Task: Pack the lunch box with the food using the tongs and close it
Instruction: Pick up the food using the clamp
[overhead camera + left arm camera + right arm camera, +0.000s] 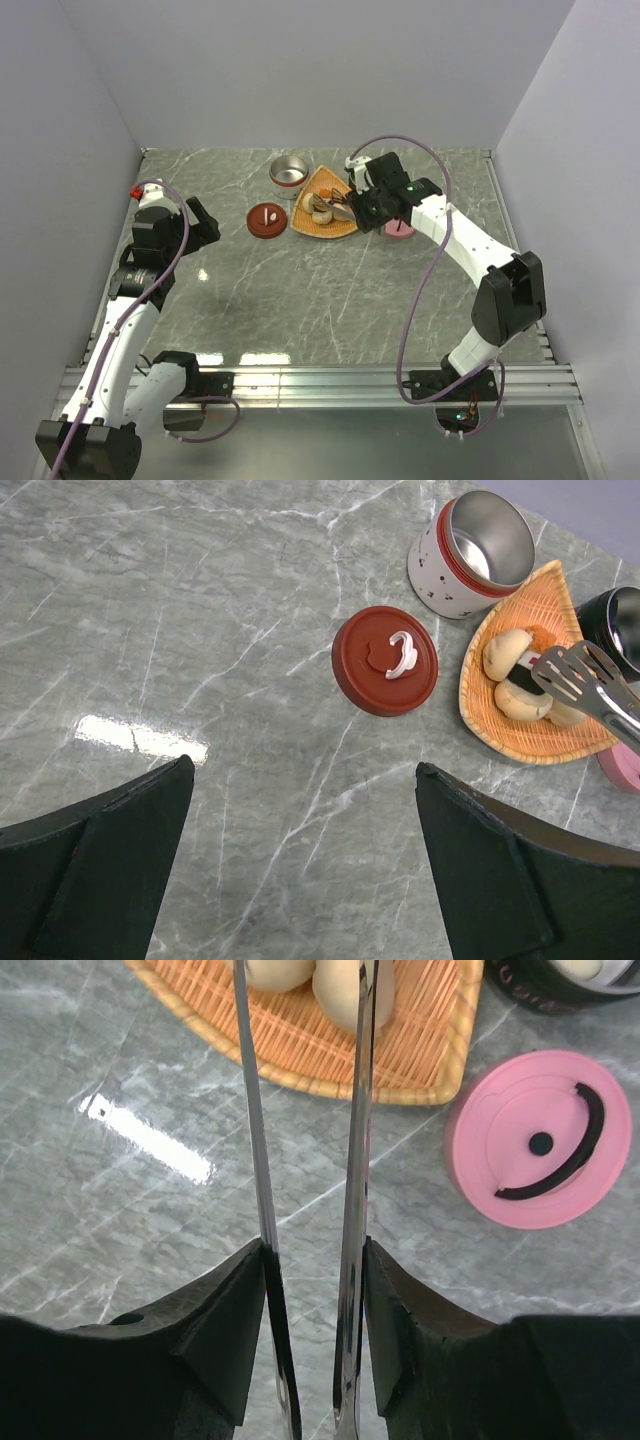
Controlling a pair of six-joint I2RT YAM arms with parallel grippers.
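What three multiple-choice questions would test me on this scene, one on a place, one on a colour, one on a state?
1. Where is the red lid?
A on the table, left of the tray
B on the tray
C on the floor

2. What colour is the lid with the black arc?
A blue
B pink
C green

3. What does the right gripper hold?
A nothing
B a lid
C the tongs

Answers:
1 A, it lies flat on bare stone beside the tray.
2 B, it is plainly pink in the right wrist view.
3 C, its jaws press on both tong arms.
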